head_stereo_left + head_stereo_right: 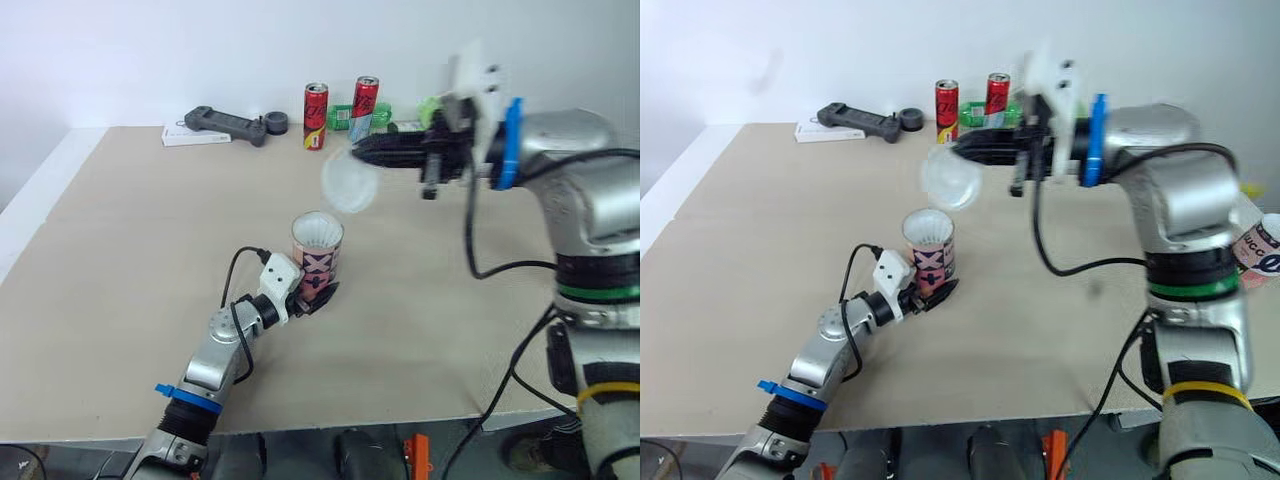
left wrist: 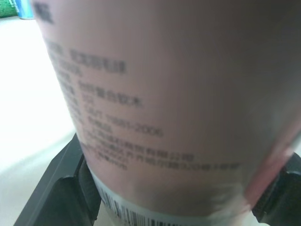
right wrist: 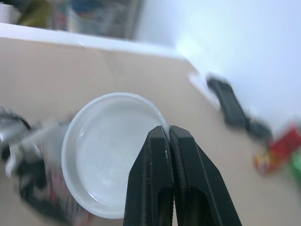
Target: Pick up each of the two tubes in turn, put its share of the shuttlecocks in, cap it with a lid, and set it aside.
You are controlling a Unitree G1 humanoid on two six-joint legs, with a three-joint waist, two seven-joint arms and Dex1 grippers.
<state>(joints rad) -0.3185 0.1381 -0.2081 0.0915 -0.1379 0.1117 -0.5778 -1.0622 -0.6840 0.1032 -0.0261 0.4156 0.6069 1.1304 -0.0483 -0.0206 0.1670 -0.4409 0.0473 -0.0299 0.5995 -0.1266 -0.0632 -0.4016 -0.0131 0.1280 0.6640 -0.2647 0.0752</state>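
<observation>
The left gripper (image 1: 318,297) clamps its two black fingers (image 2: 61,188) on either side of the lower part of a pink printed tube (image 1: 318,258), which stands upright near the middle of the beige table (image 1: 130,250); whether its base touches the surface cannot be told. White shuttlecock feathers (image 1: 317,232) fill the tube's open mouth. In the left wrist view the tube's wall carries lines of small print and a barcode near the bottom. Above and a little beyond the tube, clear of it, the right gripper (image 1: 362,150) pinches the rim of a round translucent white lid (image 1: 349,182) between fingers pressed nearly together, the lid tilted in the air. Along the table's far edge stand two red cans (image 1: 316,116) side by side, with a green bottle (image 1: 345,118) behind them, a black roll (image 1: 276,124) just to their left, and a black controller (image 1: 225,124) resting on a flat white box (image 1: 190,137). A second pink-printed tube (image 1: 1258,248) shows at the far right.
</observation>
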